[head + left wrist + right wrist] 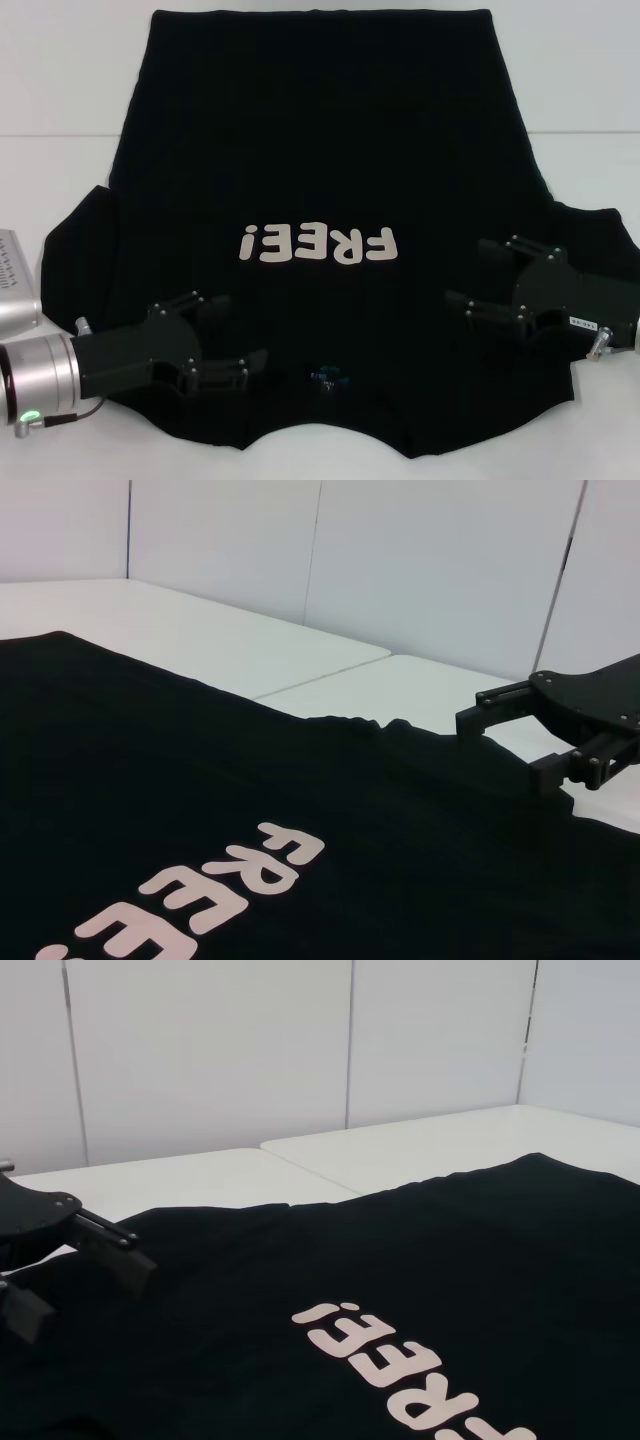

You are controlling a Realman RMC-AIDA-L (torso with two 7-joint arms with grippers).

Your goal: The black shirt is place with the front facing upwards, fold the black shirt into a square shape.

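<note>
The black shirt (pixel 320 150) lies spread flat on the white table, front up, with its white "FREE!" lettering (pixel 318 244) in the middle. Its collar, with a small blue label (pixel 328 378), is at the near edge. My left gripper (pixel 225 335) is open over the shirt's near left shoulder area, with nothing between its fingers. My right gripper (pixel 468 272) is open over the near right shoulder area, also with nothing between its fingers. The left wrist view shows the shirt (pixel 150 780) and the right gripper (pixel 505 750) beyond it. In the right wrist view, the left gripper (pixel 90 1295) appears at the left edge.
A silver-grey part of my left arm shows at the head view's left edge beside the shirt's left sleeve. White table (pixel 60 80) shows around the shirt, with a seam line across it. White wall panels (pixel 420 560) stand behind the table.
</note>
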